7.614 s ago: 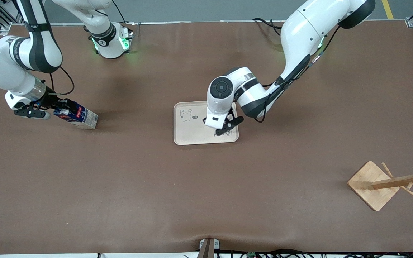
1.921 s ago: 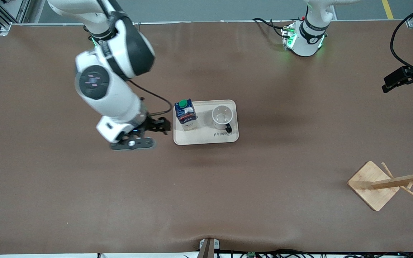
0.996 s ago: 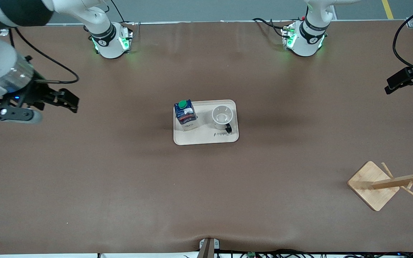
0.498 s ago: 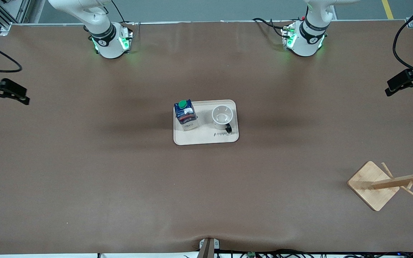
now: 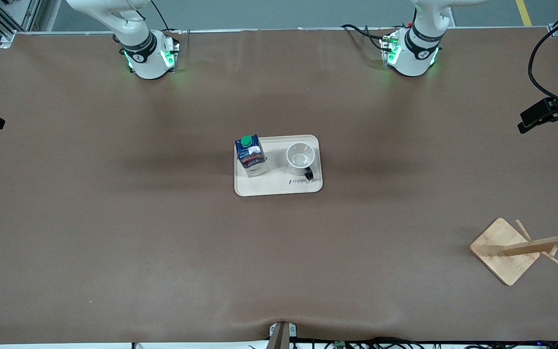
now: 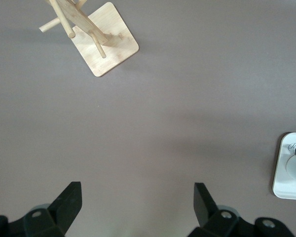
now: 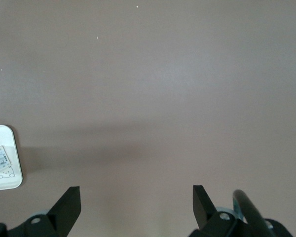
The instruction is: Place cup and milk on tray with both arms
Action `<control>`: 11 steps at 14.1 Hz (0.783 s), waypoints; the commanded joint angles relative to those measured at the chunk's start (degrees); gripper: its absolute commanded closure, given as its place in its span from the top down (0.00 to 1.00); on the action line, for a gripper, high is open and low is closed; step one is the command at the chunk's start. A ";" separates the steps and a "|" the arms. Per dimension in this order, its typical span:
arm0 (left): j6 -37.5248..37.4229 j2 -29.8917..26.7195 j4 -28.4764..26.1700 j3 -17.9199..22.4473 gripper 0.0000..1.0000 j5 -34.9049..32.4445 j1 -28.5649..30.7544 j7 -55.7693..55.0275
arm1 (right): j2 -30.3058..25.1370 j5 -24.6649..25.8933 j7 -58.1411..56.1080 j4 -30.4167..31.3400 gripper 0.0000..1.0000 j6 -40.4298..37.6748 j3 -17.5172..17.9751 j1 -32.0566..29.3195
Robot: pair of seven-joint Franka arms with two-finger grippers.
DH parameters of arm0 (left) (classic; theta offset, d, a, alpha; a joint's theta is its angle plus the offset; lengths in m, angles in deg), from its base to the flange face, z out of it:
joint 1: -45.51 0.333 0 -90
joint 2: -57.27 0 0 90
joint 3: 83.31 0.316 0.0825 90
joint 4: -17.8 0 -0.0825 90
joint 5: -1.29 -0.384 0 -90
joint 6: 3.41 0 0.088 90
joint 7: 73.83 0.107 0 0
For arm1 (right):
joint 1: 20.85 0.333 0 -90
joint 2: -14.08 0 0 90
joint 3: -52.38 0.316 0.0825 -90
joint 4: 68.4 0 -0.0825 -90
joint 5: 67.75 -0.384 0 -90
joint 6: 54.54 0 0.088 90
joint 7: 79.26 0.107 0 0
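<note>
Both jaws stand wide and empty, so I note the milk [image 5: 250, 155] and cup [image 5: 300, 158] upright side by side on the tray [image 5: 279, 186]: light, rigid, best pinched mid-body, with left gripper [image 6: 137, 210] and right gripper [image 7: 136, 210] high over bare table.

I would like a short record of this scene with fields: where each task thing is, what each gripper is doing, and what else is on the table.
tray: cream tray flat in the middle of the table
milk: carton upright on the tray, at the end toward the right arm
cup: white cup upright on the tray beside the milk, toward the left arm's end
left gripper: open, empty, raised over the left arm's end of the table
right gripper: open, empty, raised over bare table at the right arm's end
other: wooden rack standing nearer the front camera, at the left arm's end
</note>
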 commanded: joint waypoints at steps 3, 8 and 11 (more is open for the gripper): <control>0.55 -0.38 -0.12 0.03 1.00 0.85 0.08 0.99 | -4.78 0.08 0.48 5.53 1.00 1.06 1.73 1.55; 0.55 -0.38 -0.12 0.12 1.00 0.85 0.17 0.99 | -4.60 0.08 0.56 5.35 1.00 0.44 1.55 1.20; 0.55 -0.38 -0.12 0.12 1.00 0.85 0.17 0.99 | -4.34 0.08 0.56 5.09 1.00 0.62 1.55 1.37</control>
